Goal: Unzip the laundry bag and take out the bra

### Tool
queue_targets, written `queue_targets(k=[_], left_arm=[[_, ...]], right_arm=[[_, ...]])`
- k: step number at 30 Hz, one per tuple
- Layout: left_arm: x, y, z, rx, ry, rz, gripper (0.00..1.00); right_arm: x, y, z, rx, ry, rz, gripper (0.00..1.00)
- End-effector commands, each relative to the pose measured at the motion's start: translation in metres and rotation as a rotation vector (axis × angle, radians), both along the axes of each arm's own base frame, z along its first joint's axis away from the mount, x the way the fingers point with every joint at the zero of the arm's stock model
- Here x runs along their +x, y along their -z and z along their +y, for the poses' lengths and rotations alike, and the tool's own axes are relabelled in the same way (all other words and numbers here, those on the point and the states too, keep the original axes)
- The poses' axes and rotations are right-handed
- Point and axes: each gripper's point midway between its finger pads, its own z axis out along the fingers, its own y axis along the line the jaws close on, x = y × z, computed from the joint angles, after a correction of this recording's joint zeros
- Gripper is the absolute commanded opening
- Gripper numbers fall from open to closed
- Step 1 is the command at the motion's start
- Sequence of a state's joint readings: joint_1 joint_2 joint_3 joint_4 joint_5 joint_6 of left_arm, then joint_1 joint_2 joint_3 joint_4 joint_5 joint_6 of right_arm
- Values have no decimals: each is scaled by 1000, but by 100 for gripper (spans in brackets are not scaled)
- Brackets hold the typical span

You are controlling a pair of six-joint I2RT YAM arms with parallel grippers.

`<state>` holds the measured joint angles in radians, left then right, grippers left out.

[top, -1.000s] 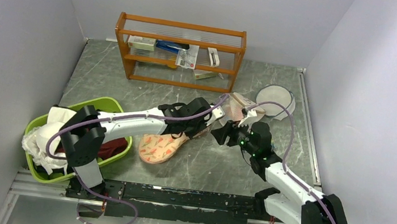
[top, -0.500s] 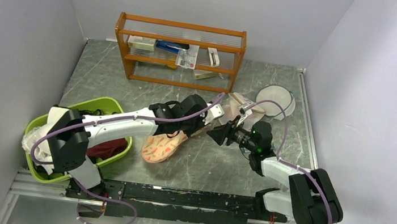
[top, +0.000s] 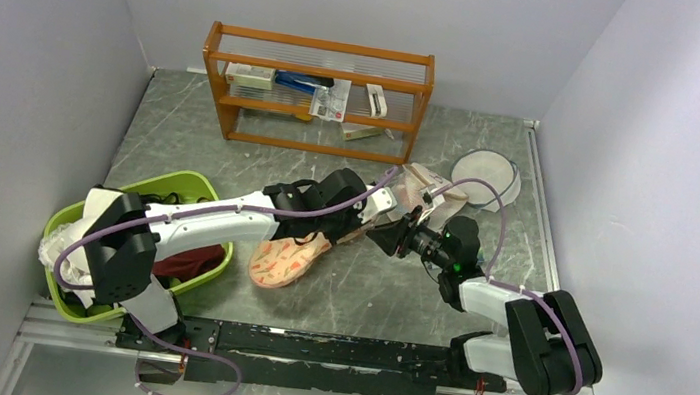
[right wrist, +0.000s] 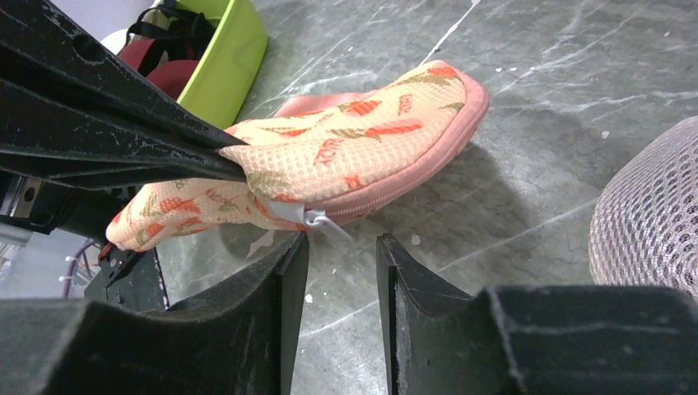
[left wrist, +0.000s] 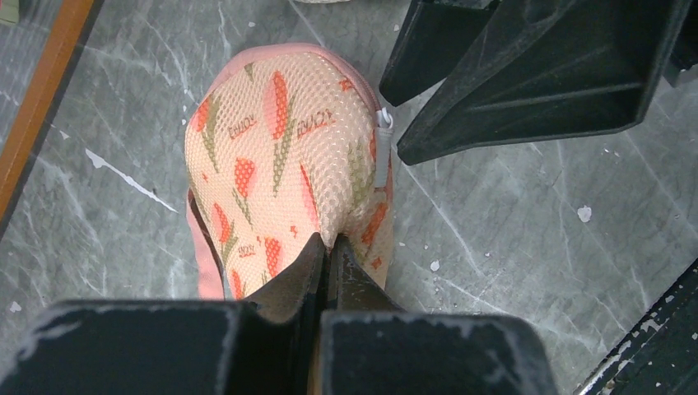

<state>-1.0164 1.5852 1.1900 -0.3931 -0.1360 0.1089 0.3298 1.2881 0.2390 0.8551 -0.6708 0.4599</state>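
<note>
The peach-pink flower-print laundry bag (top: 286,258) lies partly on the table, its far end lifted. My left gripper (left wrist: 328,240) is shut on a pinch of the bag's mesh (left wrist: 280,156); in the top view it (top: 370,222) sits mid-table. My right gripper (right wrist: 342,243) is open, facing the left one (top: 385,234). The bag's white zipper pull (right wrist: 323,222) hangs from the zipped pink edge just above the gap between my right fingertips, not gripped. The zip looks shut. The white bra is hidden.
A green basket (top: 181,185) with white cloths and a dark maroon garment stands front left. An orange wooden shelf rack (top: 322,48) stands at the back. A round white mesh disc (top: 486,179) lies back right, a pale mesh dome (right wrist: 650,214) close beside my right gripper.
The right arm has shifted and turned its open gripper slightly near the bag's zipper end. The left gripper, still holding the bag, has risen slightly.
</note>
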Motion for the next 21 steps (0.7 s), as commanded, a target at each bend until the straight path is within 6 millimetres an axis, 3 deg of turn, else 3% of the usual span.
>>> queue_targets(k=[1,7,21], left_arm=[[-5,-13,-11,-36,48,-5,7],[-9,-13,-13,-37,60,2,7],[-6,-12,-10,-21,43,-14,7]], right_arm=[[5,-8,-1,10,3,-49,36],[5,-8,-1,13,-4,-47,35],[7,-5,-5,-6,24,-47,6]])
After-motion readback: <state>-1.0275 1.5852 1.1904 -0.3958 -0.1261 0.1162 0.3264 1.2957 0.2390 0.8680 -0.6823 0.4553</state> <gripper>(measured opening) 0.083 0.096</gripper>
